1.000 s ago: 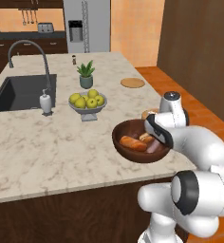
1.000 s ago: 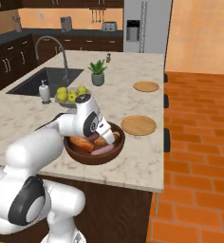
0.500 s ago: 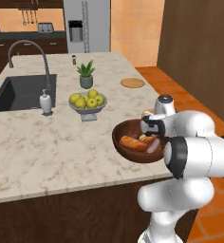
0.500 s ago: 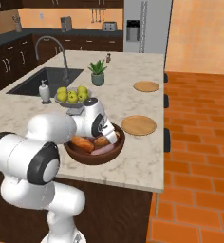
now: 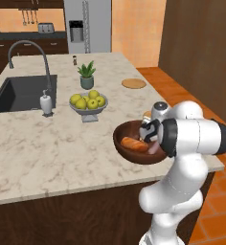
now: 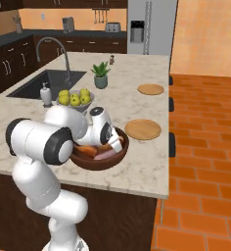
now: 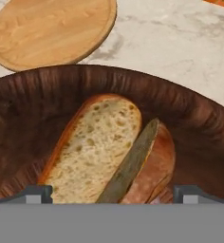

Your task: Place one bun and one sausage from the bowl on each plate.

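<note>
Pincer spread wide, empty, low over bun in bowl.

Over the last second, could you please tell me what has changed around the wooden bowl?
The arm's elbow has swung out and risen higher, while the end effector stays open over the bowl, holding nothing. The bun, the near plate, the far plate and the fruit bowl have not moved.
</note>
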You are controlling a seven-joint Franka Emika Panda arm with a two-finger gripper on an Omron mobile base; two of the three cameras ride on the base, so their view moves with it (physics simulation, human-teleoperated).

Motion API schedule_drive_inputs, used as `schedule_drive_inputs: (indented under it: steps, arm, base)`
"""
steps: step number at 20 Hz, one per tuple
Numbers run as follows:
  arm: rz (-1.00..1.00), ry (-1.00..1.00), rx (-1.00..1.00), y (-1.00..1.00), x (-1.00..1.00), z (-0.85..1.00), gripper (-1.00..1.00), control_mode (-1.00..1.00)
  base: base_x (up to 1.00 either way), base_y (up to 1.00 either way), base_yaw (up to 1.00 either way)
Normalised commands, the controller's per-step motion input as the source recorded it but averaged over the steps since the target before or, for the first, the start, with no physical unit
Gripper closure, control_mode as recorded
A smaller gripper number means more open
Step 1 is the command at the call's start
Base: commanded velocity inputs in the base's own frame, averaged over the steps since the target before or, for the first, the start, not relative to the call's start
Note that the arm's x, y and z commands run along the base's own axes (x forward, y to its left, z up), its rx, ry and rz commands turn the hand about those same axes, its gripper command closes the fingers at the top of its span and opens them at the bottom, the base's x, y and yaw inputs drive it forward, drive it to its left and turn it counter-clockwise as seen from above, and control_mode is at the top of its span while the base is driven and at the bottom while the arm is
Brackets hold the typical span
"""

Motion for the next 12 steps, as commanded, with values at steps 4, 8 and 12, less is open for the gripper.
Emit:
schedule_drive_inputs:
  steps: [4, 8, 12]
  arm:
    - [-0.05, -0.06, 0.00, 0.00, 0.12, -0.31, 1.00, -1.00]
    - [-0.04, -0.17, 0.01, 0.00, -0.06, 0.49, 1.00, -1.00]
    - [-0.04, -0.05, 0.09, 0.00, -0.22, 1.00, 1.00, -1.00]
  base:
    - [0.00, 0.00, 0.00]
    - [0.00, 0.00, 0.00]
    - [0.00, 0.00, 0.00]
